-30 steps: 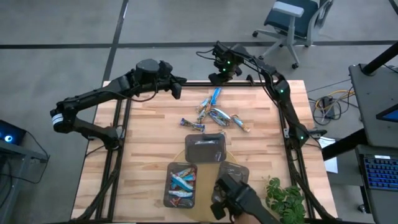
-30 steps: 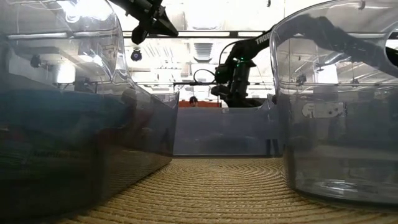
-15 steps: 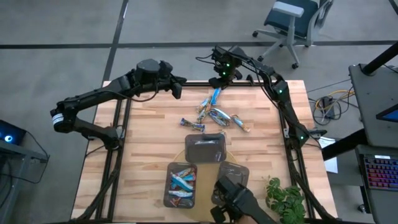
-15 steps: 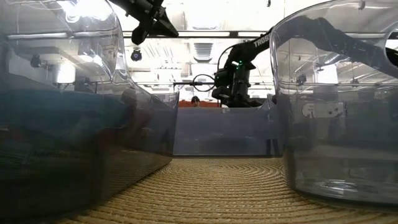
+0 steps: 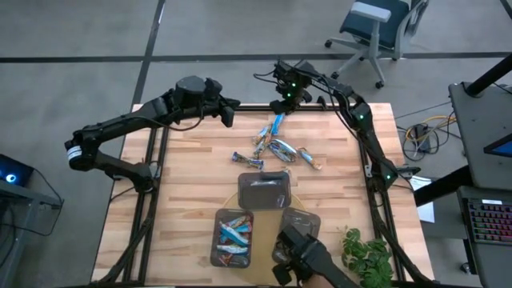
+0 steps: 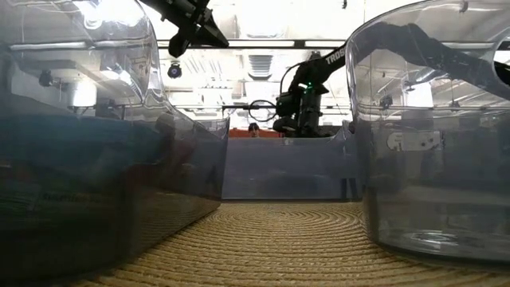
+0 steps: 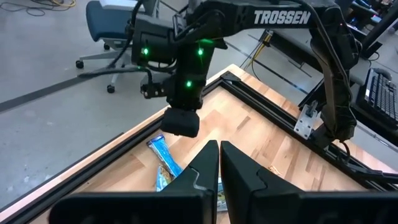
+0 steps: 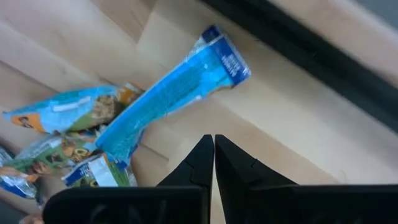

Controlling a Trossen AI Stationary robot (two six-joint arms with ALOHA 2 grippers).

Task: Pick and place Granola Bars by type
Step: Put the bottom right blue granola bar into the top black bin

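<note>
Several granola bars lie loose on the wooden table: a long bright blue bar near the far edge, a cluster of blue, tan and silvery bars just nearer, and one bar apart to their left. My right gripper hangs shut, pointing down, above the blue bar's far end without touching it; the left wrist view shows it over that bar. My left gripper waits shut, raised over the far left of the table.
Three dark grey trays stand on a round woven mat near the front edge: one in the middle, one holding blue bars, one to the right. A dark device and a plant sit at the front right.
My right gripper has sunk a little toward the long blue bar at the far edge, still shut. The bars have not moved.
</note>
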